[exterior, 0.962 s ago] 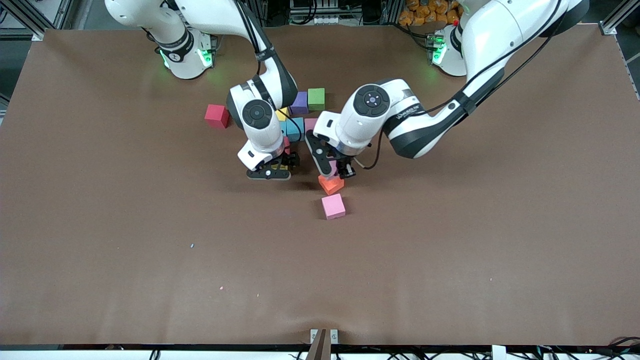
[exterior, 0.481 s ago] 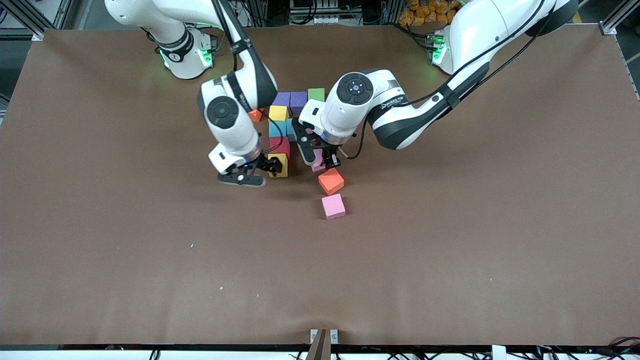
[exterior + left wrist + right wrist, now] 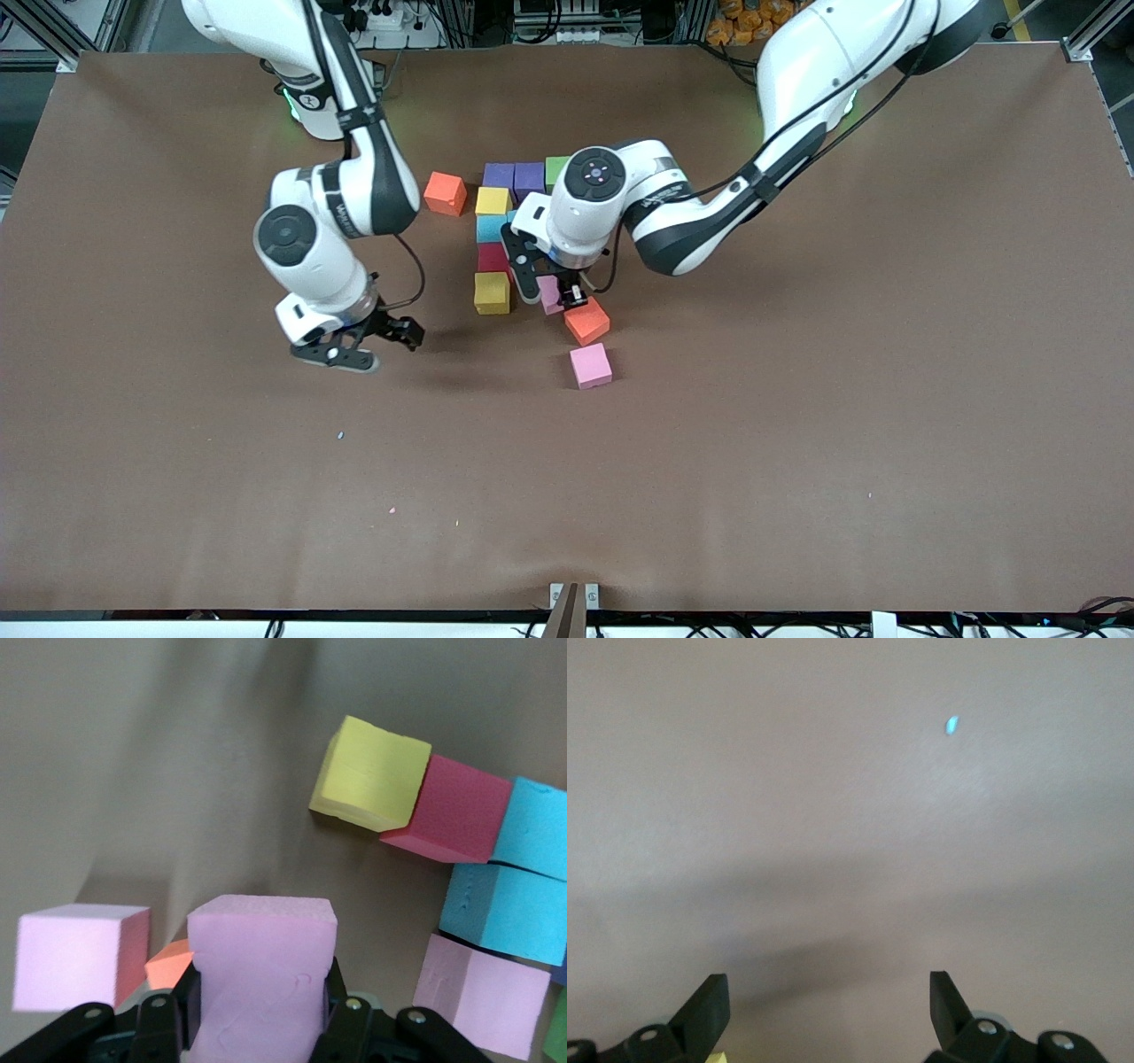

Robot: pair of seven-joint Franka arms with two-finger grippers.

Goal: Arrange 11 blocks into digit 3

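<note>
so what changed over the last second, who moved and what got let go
The right gripper, open and empty, swung away from the blocks toward the right arm's end of the table, uncovering the yellow block. The left gripper, shut on a pink block, drew back toward the cluster. The orange block and loose pink block stayed put.

High front camera, two wrist close-ups

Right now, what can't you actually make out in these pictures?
- Front view: the pink block in the left gripper is mostly hidden by that arm's hand.
- Front view: the right arm covers a red block beside the cluster, so not all the blocks can be counted.
- Right wrist view: the open right gripper shows only bare table; a yellow sliver is cut off by the edge.
</note>
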